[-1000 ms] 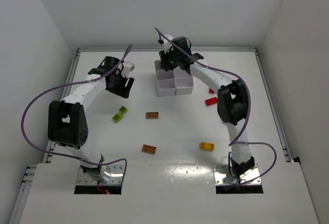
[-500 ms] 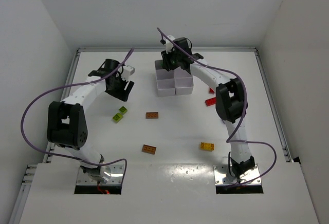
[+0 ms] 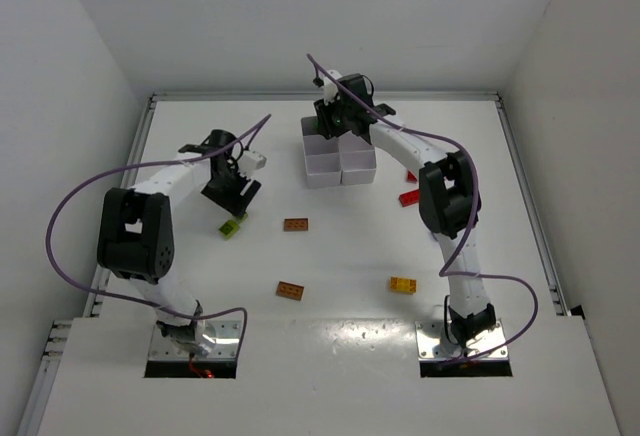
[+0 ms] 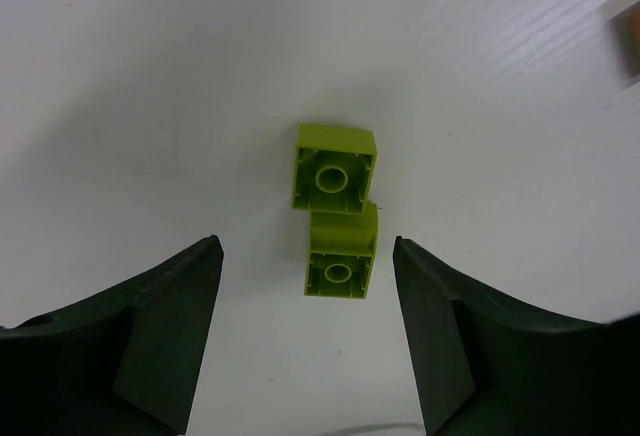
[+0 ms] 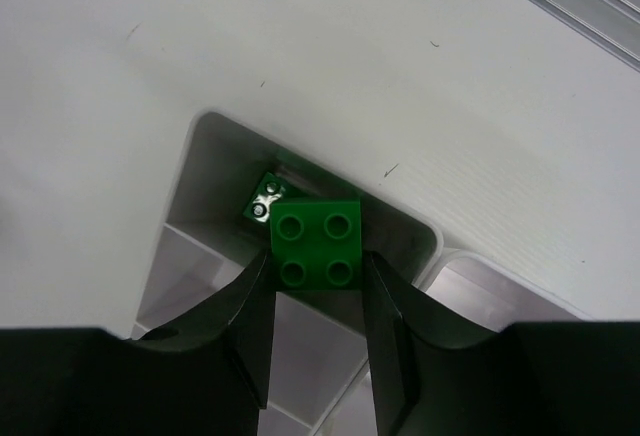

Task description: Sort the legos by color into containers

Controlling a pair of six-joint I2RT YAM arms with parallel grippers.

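Ahead of the wide left gripper (image 4: 305, 251), light stiff lime bricks (image 4: 337, 171) are best pinched flat-sided, as the green brick (image 5: 317, 244) is by the right gripper (image 5: 316, 271).

We see only a blurred sliver of an orange-brown brick (image 4: 628, 41) at the left wrist view's right edge; a darker green brick (image 5: 260, 203) lies half hidden behind the green brick (image 5: 318, 244).

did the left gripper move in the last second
Yes. The left gripper has come down the top view toward the lime legos, which stay put, and now hangs open right above them.
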